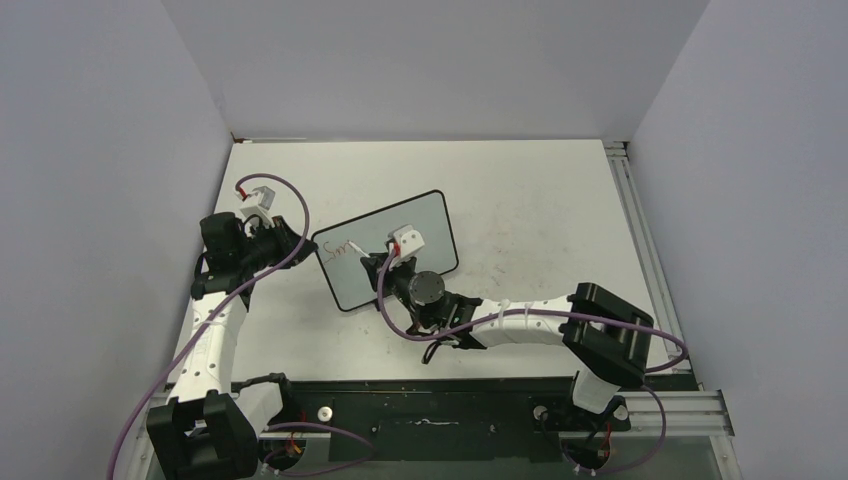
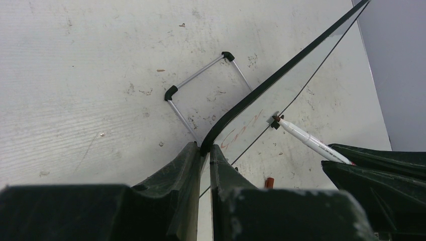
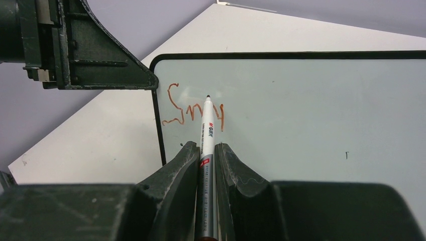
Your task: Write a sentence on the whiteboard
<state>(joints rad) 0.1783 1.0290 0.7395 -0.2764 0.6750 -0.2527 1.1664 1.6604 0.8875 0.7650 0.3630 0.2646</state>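
The whiteboard [image 1: 425, 215] stands tilted at mid-table, with a pale glossy face [image 3: 311, 115] and a thin black frame [image 2: 281, 75]. My left gripper [image 2: 206, 150] is shut on its left corner, also seen from above [image 1: 300, 240]. My right gripper [image 3: 206, 148] is shut on a slim white marker [image 3: 207, 130], uncapped, with its dark tip against the board. The sentence [image 3: 176, 108] shows as a few red strokes reading about "Sm" near the board's left edge. In the left wrist view the marker [image 2: 306, 139] meets the board from the right.
The board's wire stand [image 2: 201, 80] with black feet rests on the table behind it. A small red cap [image 2: 270, 182] lies on the table by the board. Grey walls close three sides, and a metal rail [image 1: 625, 200] runs along the right edge.
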